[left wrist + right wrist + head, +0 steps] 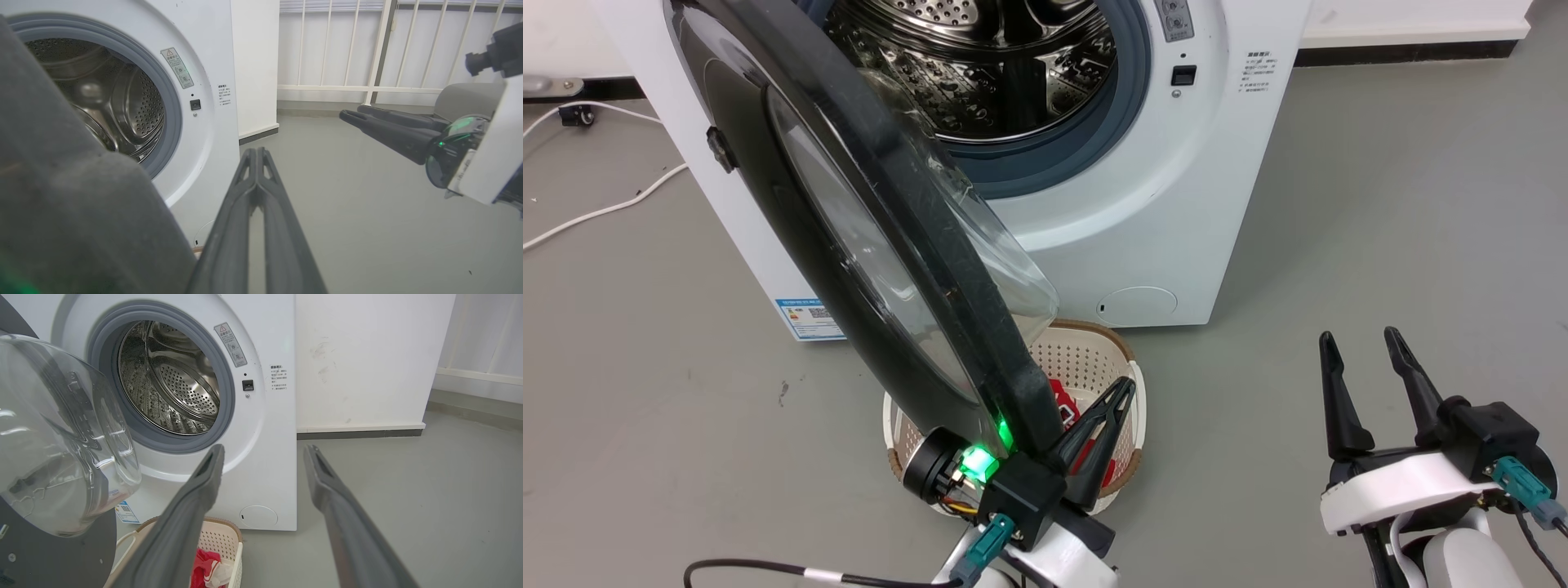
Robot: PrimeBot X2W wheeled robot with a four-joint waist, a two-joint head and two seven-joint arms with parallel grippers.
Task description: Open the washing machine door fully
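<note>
The white washing machine (1176, 163) (208, 61) (269, 343) stands at the back with its steel drum exposed. Its black washing machine door (849, 245) (61, 183) is swung out toward me, and the clear glass bowl (53, 428) faces the opening. My left gripper (1125, 388) (256, 152) is shut with nothing between its fingers. It sits just right of the door's lower rim, on the bowl side, and its base is close against the rim. My right gripper (1360, 336) (264, 449) (351, 112) is open and holds nothing, above the floor to the right of the machine.
A cream laundry basket (1094, 359) (229, 539) with red cloth in it stands on the floor under the door, in front of the machine. White cables (596, 212) lie at the left. A white railing (367, 49) and a wall stand behind. Grey floor spreads to the right.
</note>
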